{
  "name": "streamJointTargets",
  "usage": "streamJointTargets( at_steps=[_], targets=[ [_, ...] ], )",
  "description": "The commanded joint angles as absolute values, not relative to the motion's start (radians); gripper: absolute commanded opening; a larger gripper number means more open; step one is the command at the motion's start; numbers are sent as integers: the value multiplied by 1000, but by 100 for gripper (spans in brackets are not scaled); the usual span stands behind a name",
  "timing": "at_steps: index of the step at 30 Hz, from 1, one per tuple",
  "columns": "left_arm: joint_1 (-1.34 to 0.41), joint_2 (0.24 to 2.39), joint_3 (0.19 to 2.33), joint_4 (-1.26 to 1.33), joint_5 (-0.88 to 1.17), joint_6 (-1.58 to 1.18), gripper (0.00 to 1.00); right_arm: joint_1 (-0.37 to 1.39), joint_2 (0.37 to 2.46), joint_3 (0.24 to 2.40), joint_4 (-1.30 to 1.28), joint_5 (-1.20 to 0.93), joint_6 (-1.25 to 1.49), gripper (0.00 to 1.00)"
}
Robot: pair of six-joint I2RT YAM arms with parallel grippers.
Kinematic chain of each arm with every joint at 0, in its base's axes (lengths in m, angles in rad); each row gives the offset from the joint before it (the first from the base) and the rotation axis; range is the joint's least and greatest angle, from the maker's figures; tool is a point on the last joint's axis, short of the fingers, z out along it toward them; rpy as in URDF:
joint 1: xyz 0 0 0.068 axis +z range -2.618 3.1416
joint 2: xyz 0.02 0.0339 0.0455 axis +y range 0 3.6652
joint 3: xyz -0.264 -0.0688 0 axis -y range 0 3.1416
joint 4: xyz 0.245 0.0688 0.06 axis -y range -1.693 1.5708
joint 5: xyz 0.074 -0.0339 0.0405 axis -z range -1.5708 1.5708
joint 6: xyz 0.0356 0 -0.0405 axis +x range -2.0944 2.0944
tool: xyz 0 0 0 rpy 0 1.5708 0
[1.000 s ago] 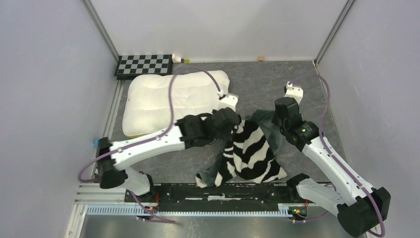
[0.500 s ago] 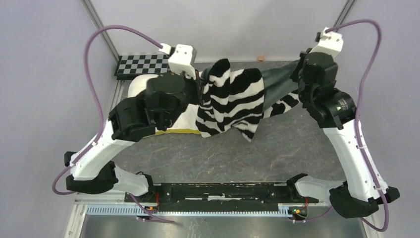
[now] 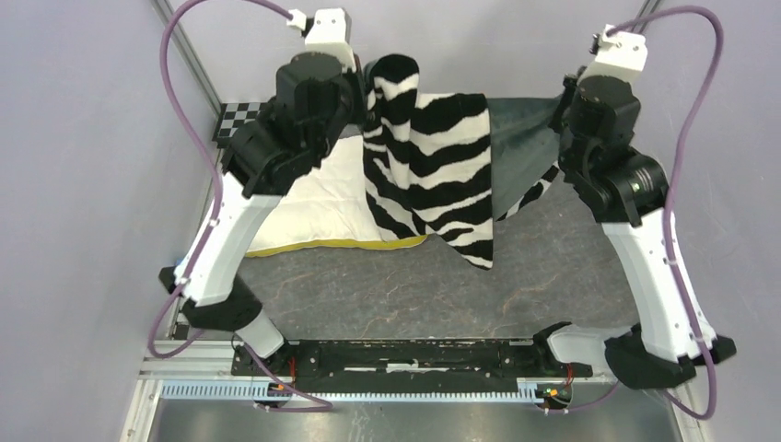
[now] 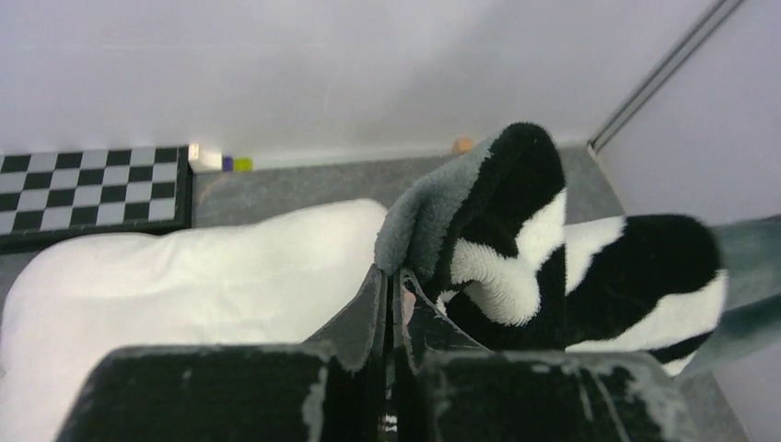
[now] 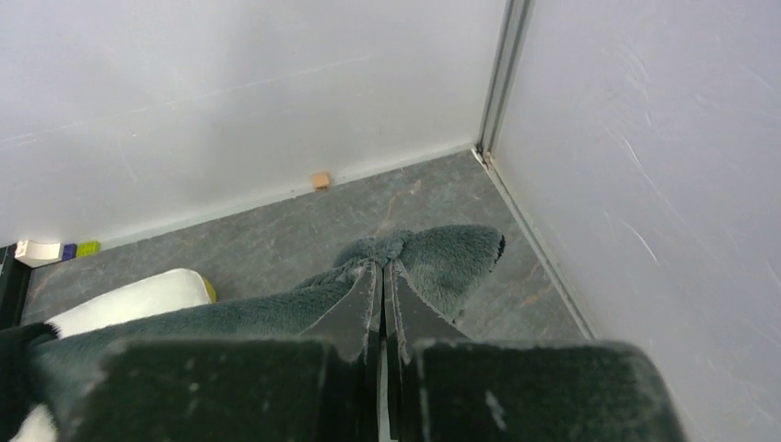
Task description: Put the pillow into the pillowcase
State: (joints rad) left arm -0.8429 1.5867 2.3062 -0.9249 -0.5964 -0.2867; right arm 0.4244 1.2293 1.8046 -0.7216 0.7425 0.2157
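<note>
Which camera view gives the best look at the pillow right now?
The top external view: the pillow shows part of its top and its yellow edge. The left wrist view has only part of its white top, and the right wrist view only a corner.

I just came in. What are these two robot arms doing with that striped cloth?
The robot holds the pillowcase up in the air above the table. The left gripper is shut on a zebra-striped corner, and the right gripper is shut on a grey plush corner, so the fabric hangs down between them like a curtain. The pillow lies on the left side of the table, not yet inside the pillowcase.
</note>
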Motion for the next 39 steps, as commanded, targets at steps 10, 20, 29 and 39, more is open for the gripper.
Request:
streamJointTargets(
  at_steps=[10, 20, 29, 39],
  targets=[
    [-716, 1442, 2347, -755, -324, -270, 2, 399, 1607, 2192, -645, 380, 148, 0],
    [-566, 1304, 1780, -883, -506, -469, 2, 386, 1542, 1681, -589, 280, 245, 91],
    [-299, 1596, 1914, -820, -225, -511, 2, 711, 1370, 1179, -364, 421, 301, 98],
    [-273, 1609, 1899, -799, -191, -500, 2, 880, 1575, 1140, -174, 408, 206, 98]
  ],
)
